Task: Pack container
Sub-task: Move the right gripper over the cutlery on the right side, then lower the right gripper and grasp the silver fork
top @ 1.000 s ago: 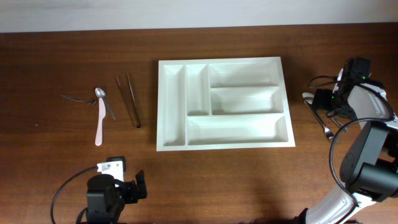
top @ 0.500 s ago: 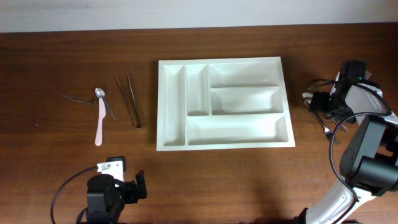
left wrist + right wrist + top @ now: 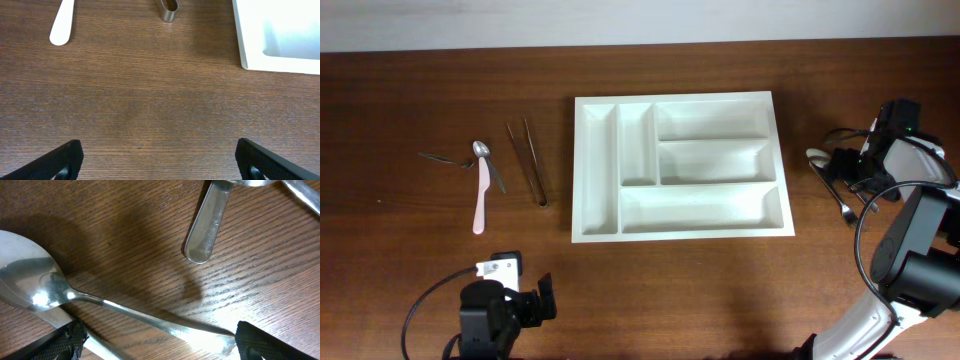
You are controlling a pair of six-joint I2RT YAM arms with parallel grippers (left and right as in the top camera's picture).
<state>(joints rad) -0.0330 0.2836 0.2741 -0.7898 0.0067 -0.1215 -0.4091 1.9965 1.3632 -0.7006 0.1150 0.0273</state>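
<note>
The container, a white cutlery tray with five empty compartments, lies mid-table; its corner shows in the left wrist view. My right gripper is open, low over a loose heap of metal cutlery right of the tray. In the right wrist view its fingers straddle the handle of a metal spoon; another metal handle lies beyond. My left gripper is open and empty over bare wood near the front edge, also seen in the overhead view.
Left of the tray lie a small metal spoon, a pale pink knife, metal tongs and a thin dark utensil. The knife's end and the tongs' end show in the left wrist view.
My right gripper has moved slightly lower over the cutlery heap. The left arm has not moved.
</note>
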